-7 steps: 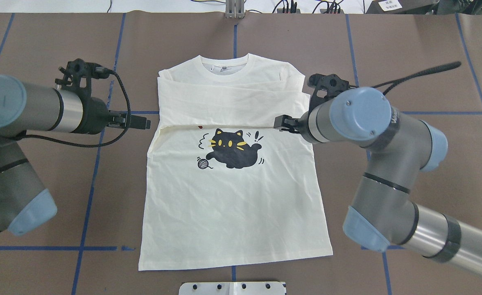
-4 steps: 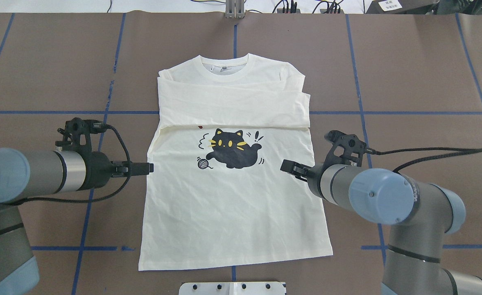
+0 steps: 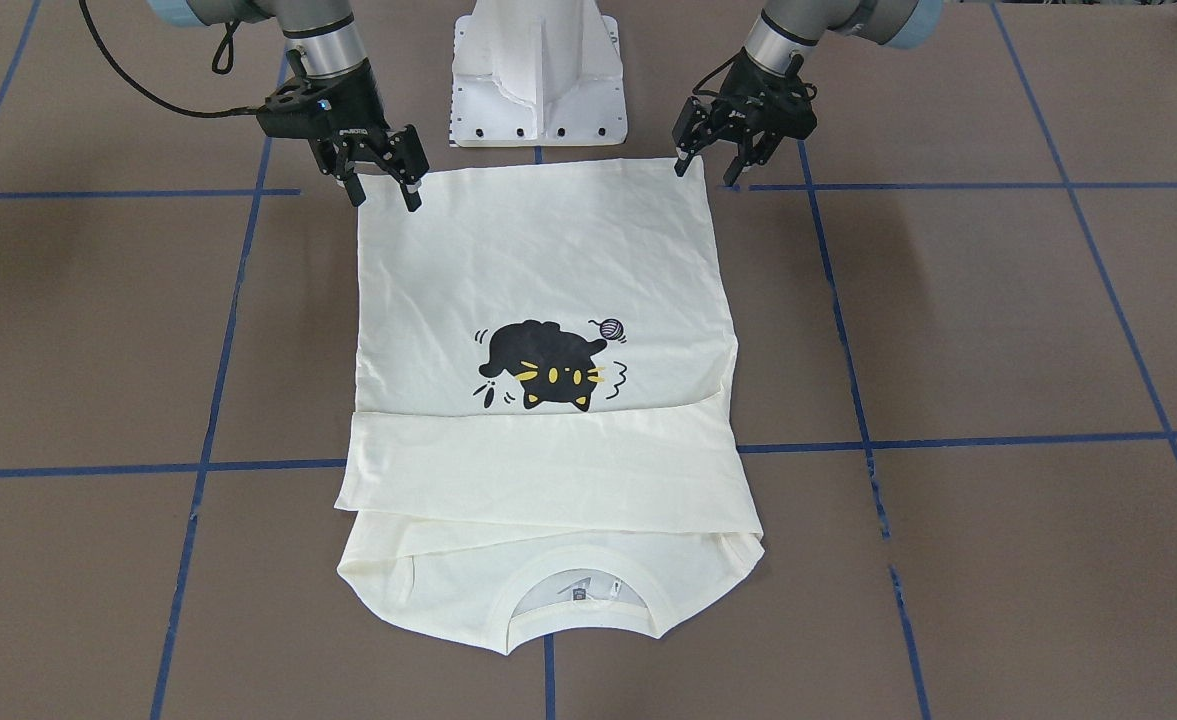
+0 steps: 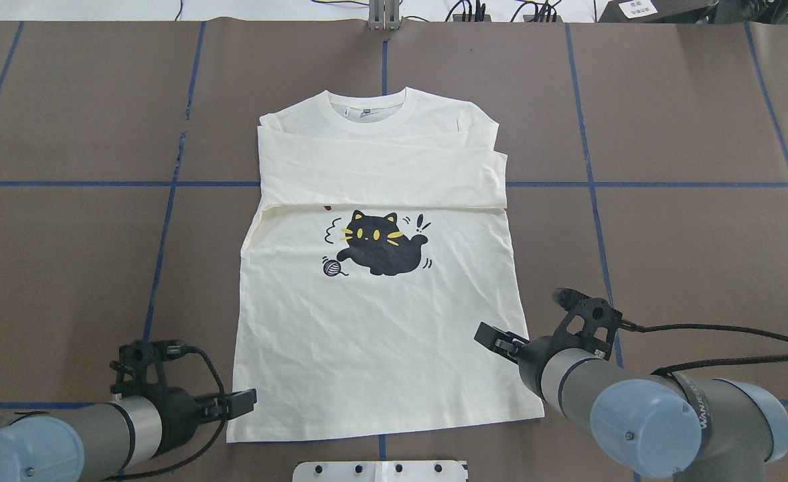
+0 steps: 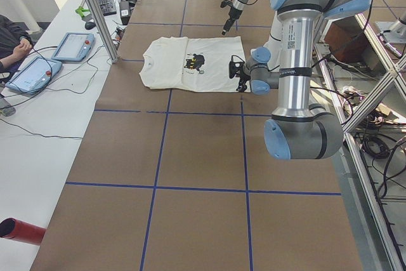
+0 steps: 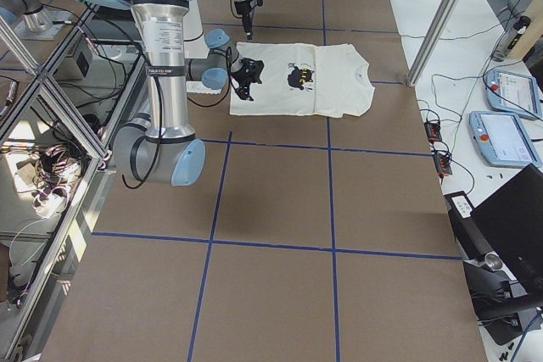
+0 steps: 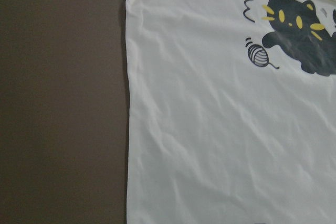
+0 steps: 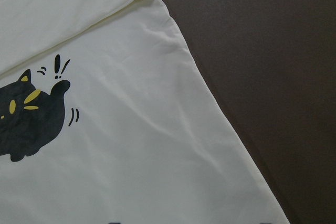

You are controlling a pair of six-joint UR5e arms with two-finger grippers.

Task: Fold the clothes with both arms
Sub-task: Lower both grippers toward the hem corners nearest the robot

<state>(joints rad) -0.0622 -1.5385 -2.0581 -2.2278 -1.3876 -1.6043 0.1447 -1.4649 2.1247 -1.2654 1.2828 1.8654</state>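
Note:
The cream-white shirt (image 4: 380, 321) lies flat and front-up, collar away from me. Its sleeves are folded across the chest above the black cat print (image 4: 380, 244); only a speck of red lettering shows. My left gripper (image 4: 243, 400) is open at the shirt's hem corner on my left, also in the front view (image 3: 708, 168). My right gripper (image 4: 491, 335) is open over the shirt's edge near the other hem corner, also in the front view (image 3: 385, 192). Both hold nothing. The wrist views show the shirt's side edges (image 7: 127, 129) (image 8: 220, 119), no fingers.
The white base plate (image 4: 380, 470) sits just behind the shirt's hem, at the table edge near me. The brown table cover carries blue tape lines (image 4: 166, 221). Tablets (image 5: 73, 46) and a metal post (image 5: 95, 11) stand on the operators' side.
Both arms have drawn back toward me along the shirt's sides, from the level of the folded sleeves down to the hem corners. The shirt has not moved.

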